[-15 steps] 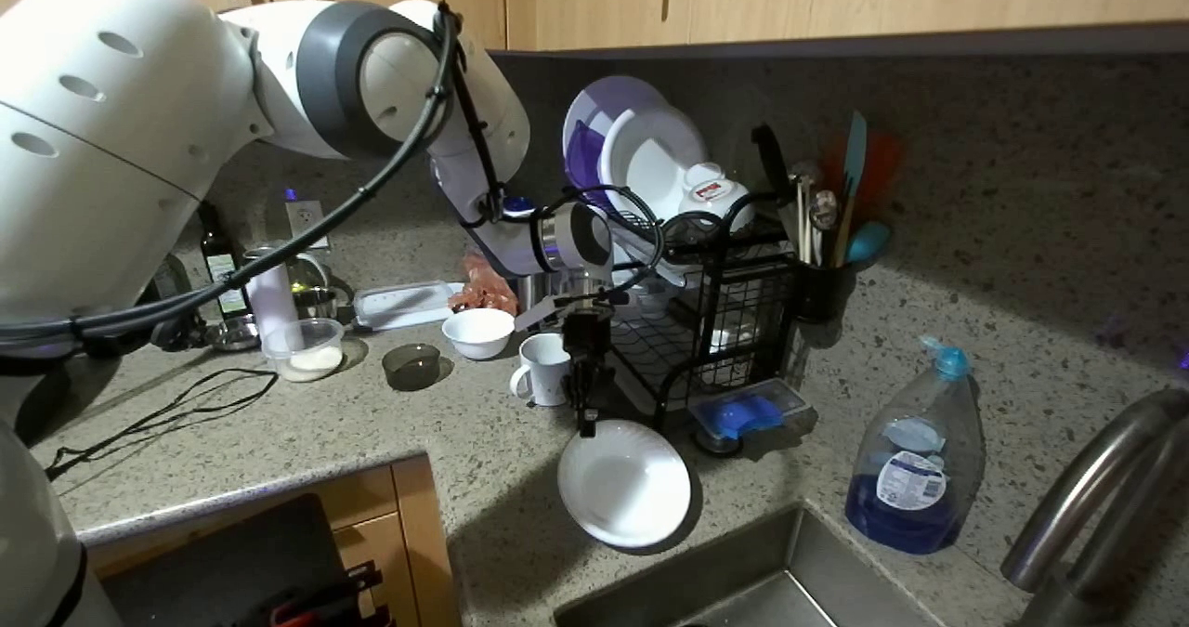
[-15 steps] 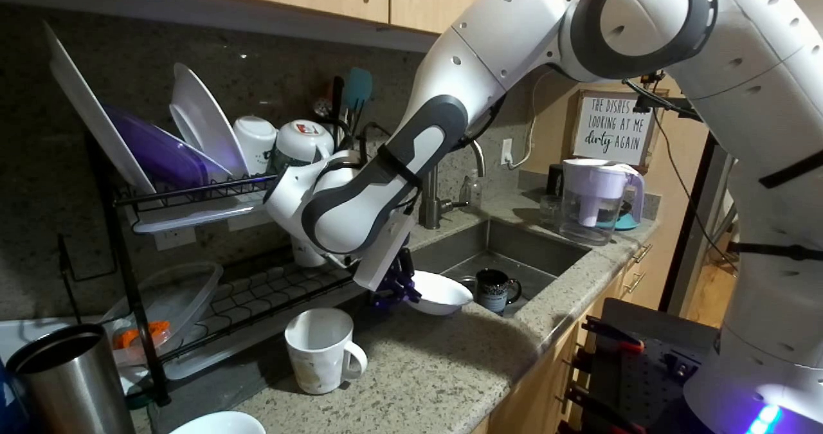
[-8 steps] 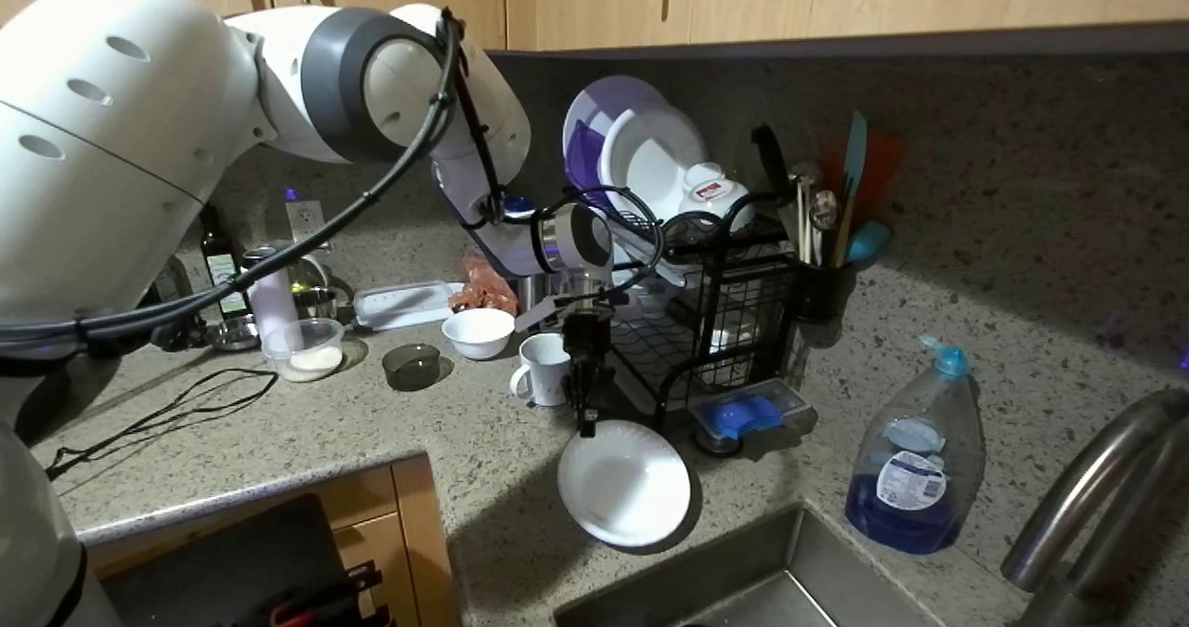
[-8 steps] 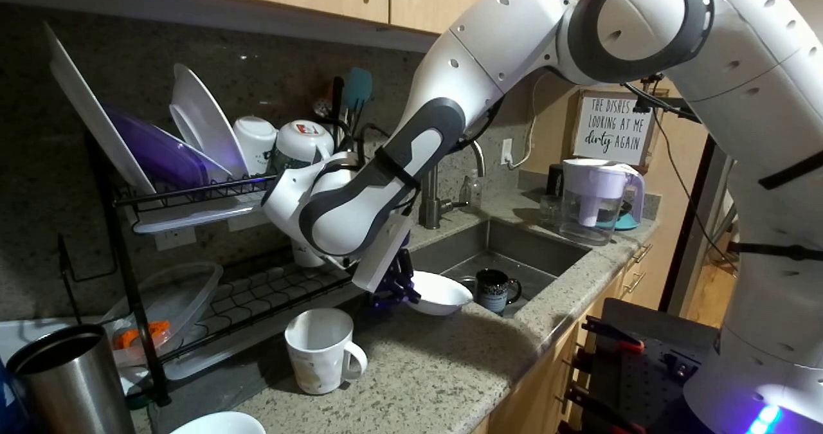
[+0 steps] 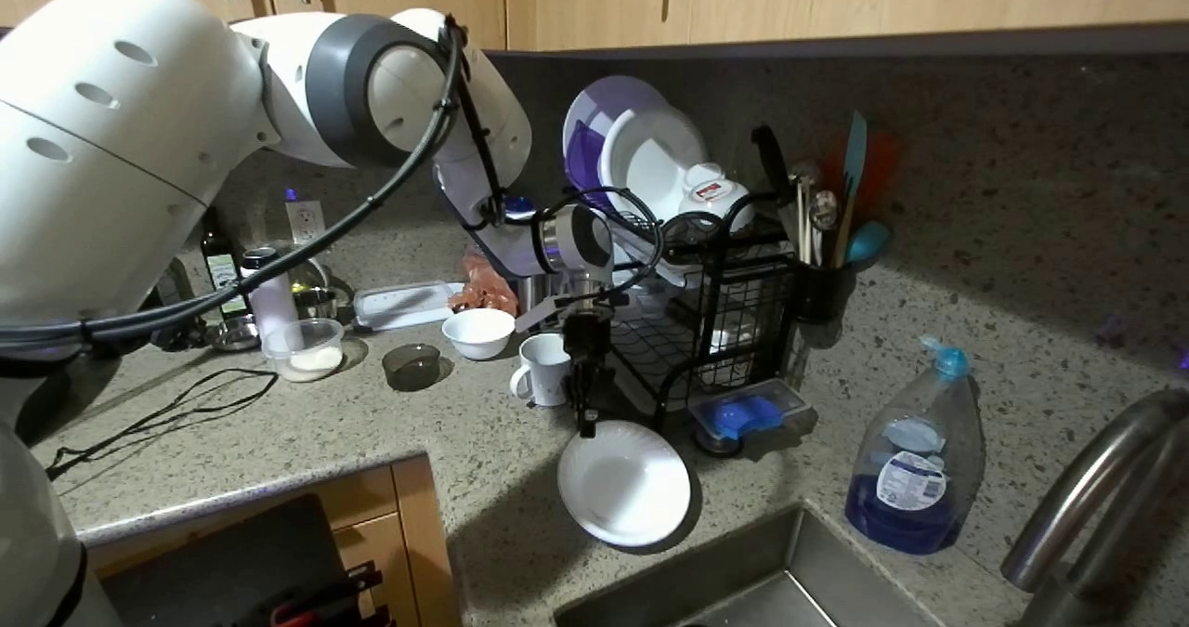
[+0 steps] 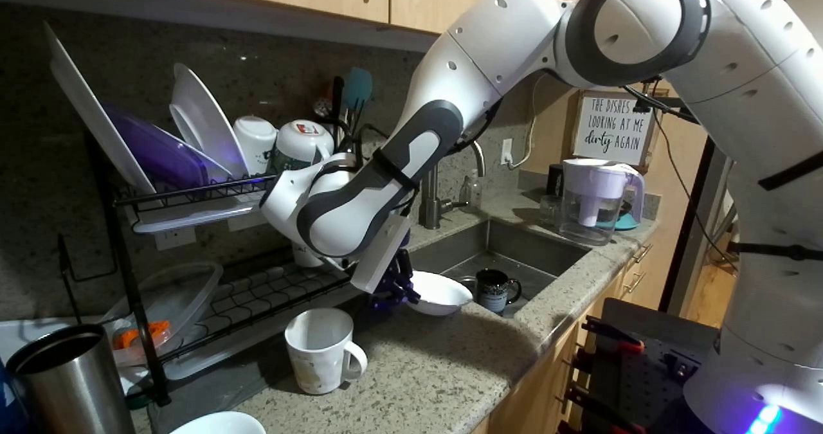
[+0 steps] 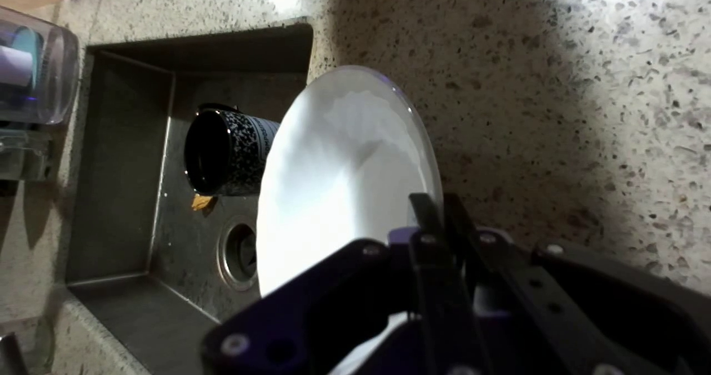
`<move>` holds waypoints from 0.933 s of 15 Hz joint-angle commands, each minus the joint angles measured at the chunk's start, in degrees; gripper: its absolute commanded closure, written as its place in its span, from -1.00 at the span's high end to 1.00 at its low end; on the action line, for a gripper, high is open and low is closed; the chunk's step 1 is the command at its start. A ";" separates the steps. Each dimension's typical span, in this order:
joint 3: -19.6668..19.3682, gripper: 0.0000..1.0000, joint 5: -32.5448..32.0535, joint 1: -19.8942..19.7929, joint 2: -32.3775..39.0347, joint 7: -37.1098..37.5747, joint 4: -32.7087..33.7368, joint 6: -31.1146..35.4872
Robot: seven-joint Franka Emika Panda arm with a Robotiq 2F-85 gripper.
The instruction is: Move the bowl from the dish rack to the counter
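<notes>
The white bowl (image 5: 624, 484) is pinched at its rim by my gripper (image 5: 588, 423). In the wrist view one dark finger (image 7: 426, 211) lies inside the bowl (image 7: 333, 158) and its partner outside, with the rim between them. The bowl tilts and sits low over the counter (image 5: 362, 441), beside the sink's edge; whether it touches the stone I cannot tell. An exterior view also has the bowl (image 6: 440, 294) in front of the gripper (image 6: 411, 292). Behind the gripper stands the black dish rack (image 5: 712, 311), with plates, a purple container and upturned cups on top.
A white mug (image 6: 321, 350) stands close beside the gripper, with a small white bowl (image 5: 478, 333) farther along. The sink (image 7: 128, 197) holds a speckled black mug (image 6: 494, 290). Near the rack are a sponge tray (image 5: 748, 413) and a soap bottle (image 5: 915, 460).
The arm's upper links have sunk slightly. The gripper and the bowl have hardly moved, and the grip on the rim is unchanged.
</notes>
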 commanded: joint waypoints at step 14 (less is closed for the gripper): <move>-0.30 -0.88 0.36 0.38 3.72 -0.29 4.00 -0.94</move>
